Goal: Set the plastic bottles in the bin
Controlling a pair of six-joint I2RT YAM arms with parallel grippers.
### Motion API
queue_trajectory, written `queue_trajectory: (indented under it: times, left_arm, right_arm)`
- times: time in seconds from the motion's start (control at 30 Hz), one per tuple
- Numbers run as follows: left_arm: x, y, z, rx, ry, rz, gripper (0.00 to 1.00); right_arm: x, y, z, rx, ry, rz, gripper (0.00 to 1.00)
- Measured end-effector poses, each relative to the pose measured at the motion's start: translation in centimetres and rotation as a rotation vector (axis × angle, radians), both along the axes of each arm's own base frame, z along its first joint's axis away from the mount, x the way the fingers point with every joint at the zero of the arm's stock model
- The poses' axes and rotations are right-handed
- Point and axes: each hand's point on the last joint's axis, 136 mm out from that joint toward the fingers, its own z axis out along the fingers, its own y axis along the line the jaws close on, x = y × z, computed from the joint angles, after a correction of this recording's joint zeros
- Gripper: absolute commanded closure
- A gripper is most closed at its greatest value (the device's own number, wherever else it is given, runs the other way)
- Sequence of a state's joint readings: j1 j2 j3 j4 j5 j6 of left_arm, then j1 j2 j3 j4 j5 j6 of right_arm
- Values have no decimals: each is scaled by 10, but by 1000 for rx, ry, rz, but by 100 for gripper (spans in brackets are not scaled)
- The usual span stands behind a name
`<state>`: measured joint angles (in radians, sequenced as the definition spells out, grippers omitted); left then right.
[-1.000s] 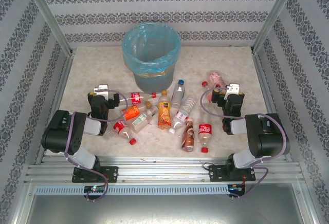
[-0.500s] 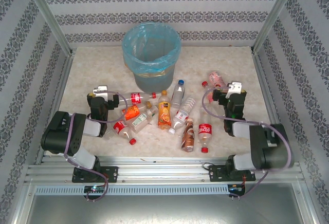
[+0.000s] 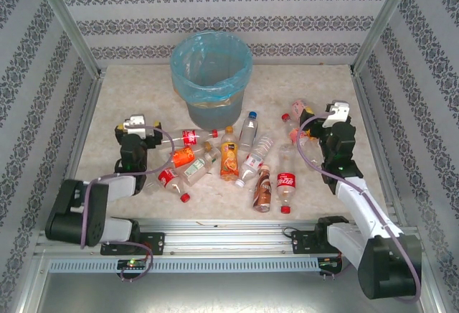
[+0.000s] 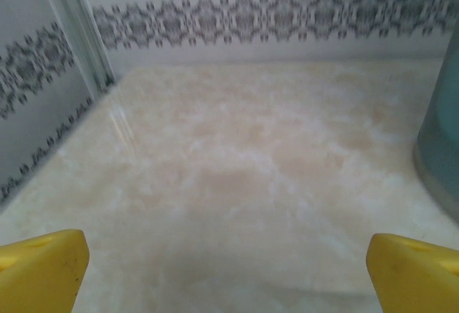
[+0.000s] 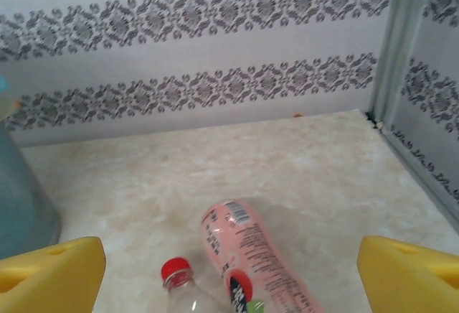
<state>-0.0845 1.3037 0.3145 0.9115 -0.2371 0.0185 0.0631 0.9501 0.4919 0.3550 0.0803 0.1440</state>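
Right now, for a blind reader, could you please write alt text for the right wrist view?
A pink bottle lies on the beige table beside a red-capped clear bottle, between two wide-apart yellow fingers; the bin stands left.

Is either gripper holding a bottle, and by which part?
Nothing held: left gripper open over the table, right gripper open, clear of the pink bottle.
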Motion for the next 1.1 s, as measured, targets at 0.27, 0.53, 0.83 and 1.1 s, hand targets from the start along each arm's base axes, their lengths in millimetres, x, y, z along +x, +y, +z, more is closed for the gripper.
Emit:
queue_trajectory:
  times: [0.27, 0.53, 0.83, 1.1]
  left_arm:
    - [-9, 4, 75, -180, -122, 50, 12]
    - [-27, -82, 158, -279, -153, -209, 14]
    - [-54, -209, 176, -24, -53, -764, 9]
    - [-61, -260, 149, 64, 48, -1016, 9]
  right_arm:
    - [-10, 38, 2, 26, 171, 118, 18]
    - [-59, 83, 8, 136, 388, 205, 27]
    - [-131, 86, -67, 191, 774, 119, 26]
    - [-149, 85, -128, 246, 940, 34, 20]
